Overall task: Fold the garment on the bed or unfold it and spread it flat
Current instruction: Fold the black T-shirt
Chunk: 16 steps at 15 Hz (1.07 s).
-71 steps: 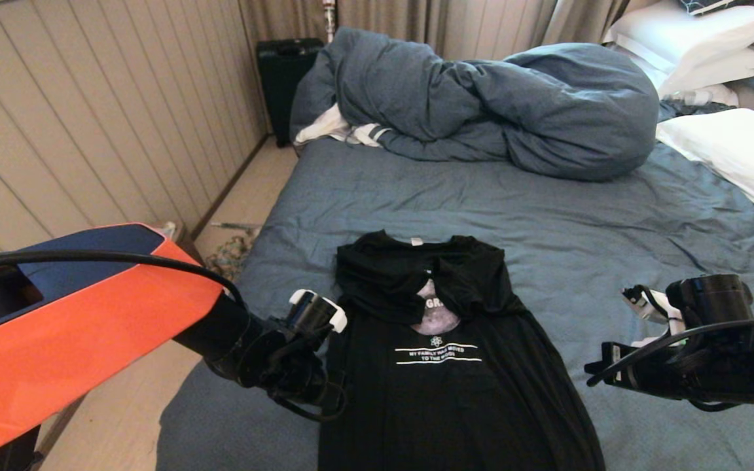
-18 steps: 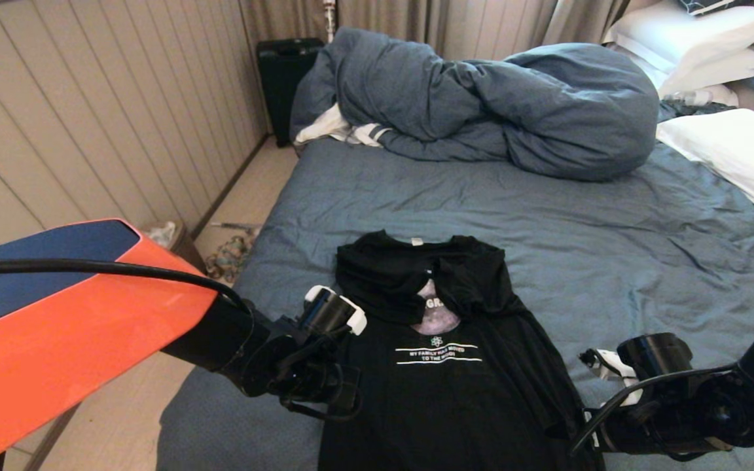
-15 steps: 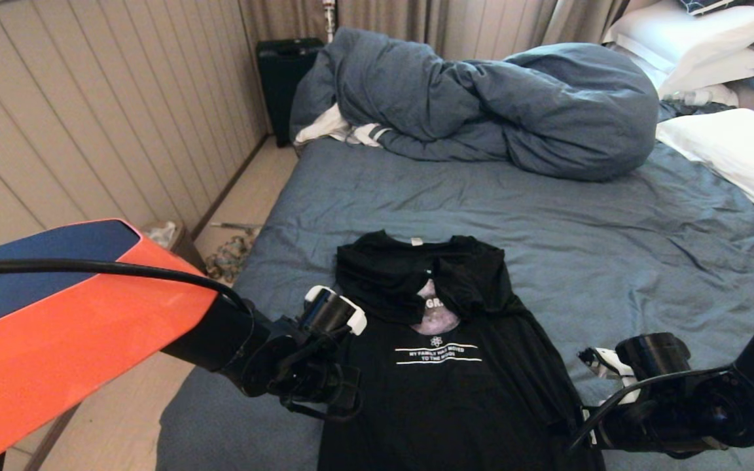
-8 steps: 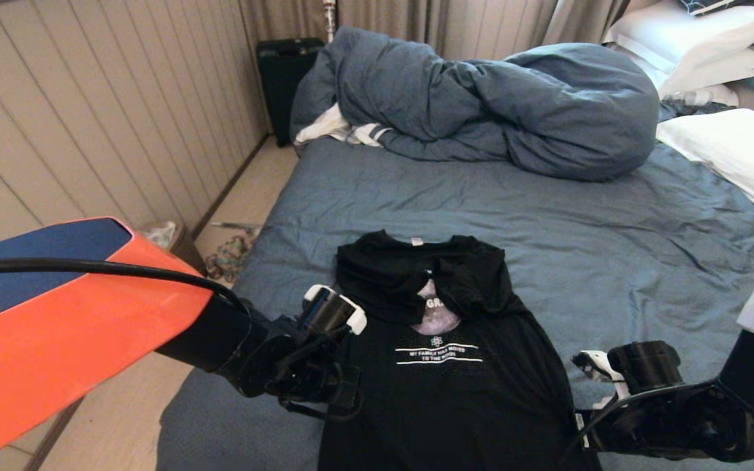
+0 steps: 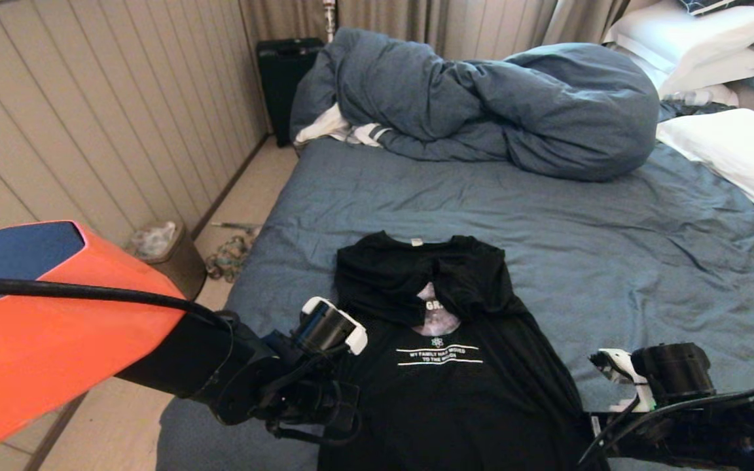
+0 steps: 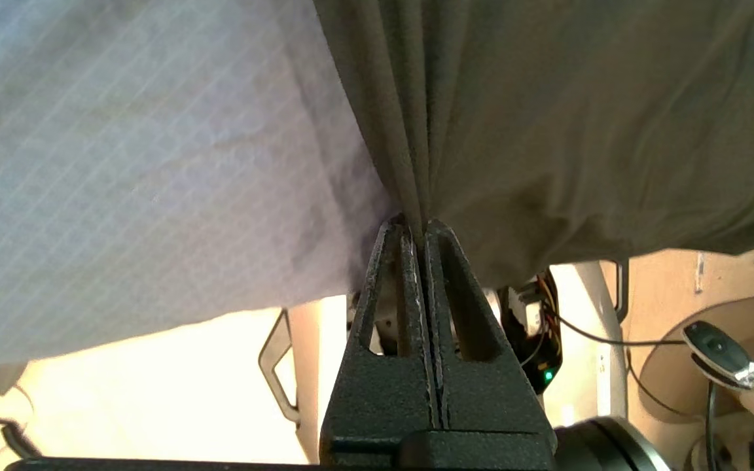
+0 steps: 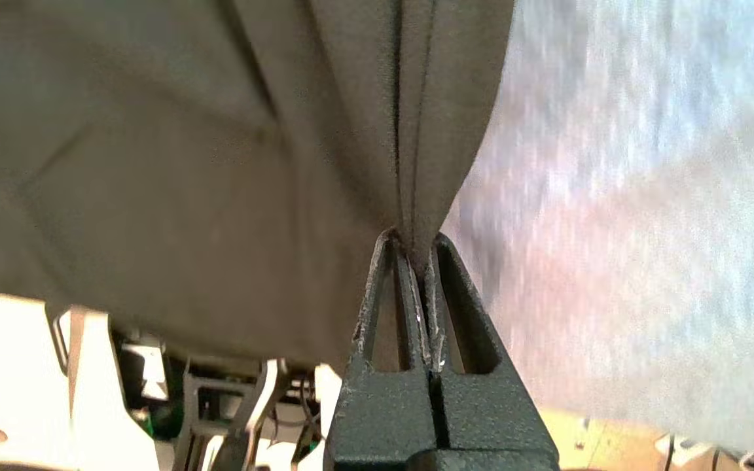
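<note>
The garment, a black T-shirt, lies chest-up on the near part of the bed, collar toward 12 o'clock and hem toward 6 o'clock, with its upper part folded over the grey moon print. The left claw meets the shirt's edge at about 8 o'clock of the garment in the head view; the right claw meets the opposite edge at about 4 o'clock. Each claw is closed tight on a pinch of black fabric, the cloth rising in narrow pleats from between the fingers.

The head view shows the whole layout: the bunched duvet at 12 o'clock, white pillows at 2 o'clock, a dark suitcase by the panelled wall at 11 o'clock, and a waste bin on the floor at 9 o'clock. There both claws are hidden under the wrists, so the grip cannot be read. The wrist views alone show the fingers pressed together on the cloth, with the blue-grey sheet beside the shirt's edge and the robot's base and cables beyond the mattress edge.

Compared with the frame about one second earlier, the right claw has gone from spread to clamped on the garment, and both arms sit lower and nearer the frame's 6 o'clock edge. The left claw was already closed. The shirt's outline on the bed is almost unchanged.
</note>
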Tool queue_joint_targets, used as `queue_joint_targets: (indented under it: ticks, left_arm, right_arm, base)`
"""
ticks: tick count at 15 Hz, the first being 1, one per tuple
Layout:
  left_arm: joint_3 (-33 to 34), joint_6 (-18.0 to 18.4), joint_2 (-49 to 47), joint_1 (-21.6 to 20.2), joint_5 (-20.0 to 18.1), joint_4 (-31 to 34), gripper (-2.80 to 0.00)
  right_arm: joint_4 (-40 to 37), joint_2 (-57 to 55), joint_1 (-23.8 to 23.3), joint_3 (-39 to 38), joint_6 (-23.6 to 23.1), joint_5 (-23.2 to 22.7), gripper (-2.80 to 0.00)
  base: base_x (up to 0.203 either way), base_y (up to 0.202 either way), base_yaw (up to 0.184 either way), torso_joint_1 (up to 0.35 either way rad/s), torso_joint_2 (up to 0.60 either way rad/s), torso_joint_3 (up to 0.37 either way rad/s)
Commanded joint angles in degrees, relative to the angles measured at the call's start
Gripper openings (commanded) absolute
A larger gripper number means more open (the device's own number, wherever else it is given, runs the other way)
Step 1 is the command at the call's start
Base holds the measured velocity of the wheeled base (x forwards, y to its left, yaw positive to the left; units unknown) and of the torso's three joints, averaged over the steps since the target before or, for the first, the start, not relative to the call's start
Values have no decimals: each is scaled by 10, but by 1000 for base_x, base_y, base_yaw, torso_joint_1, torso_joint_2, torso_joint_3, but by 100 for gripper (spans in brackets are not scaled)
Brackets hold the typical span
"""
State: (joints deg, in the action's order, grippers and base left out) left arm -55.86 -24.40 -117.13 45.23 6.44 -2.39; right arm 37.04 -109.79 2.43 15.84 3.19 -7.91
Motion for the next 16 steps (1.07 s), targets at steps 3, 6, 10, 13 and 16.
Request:
queue_joint_targets:
  ticks: [3, 6, 10, 13, 16]
  left_arm:
    - [14, -4, 23, 8, 1, 2, -280]
    - [35, -5, 53, 23, 1, 3, -280]
    - [76, -6, 79, 31, 0, -2, -280]
    - [107, -10, 101, 39, -1, -2, -280]
    - [127, -14, 116, 42, -1, -2, -280]
  right_arm:
    - [3, 38, 0, -25, 1, -1, -280]
    - [3, 78, 0, -80, 1, -1, -280]
    - [2, 125, 0, -116, -1, -2, -280]
    - [3, 144, 0, -138, -1, -2, -280]
    - [3, 155, 0, -148, -1, -2, -280]
  base:
    - [0, 0, 0, 0, 0, 0]
    - [0, 0, 0, 0, 0, 0]
    - [0, 0, 0, 0, 0, 0]
    - [0, 0, 0, 0, 0, 0]
    - [0, 0, 0, 0, 0, 0]
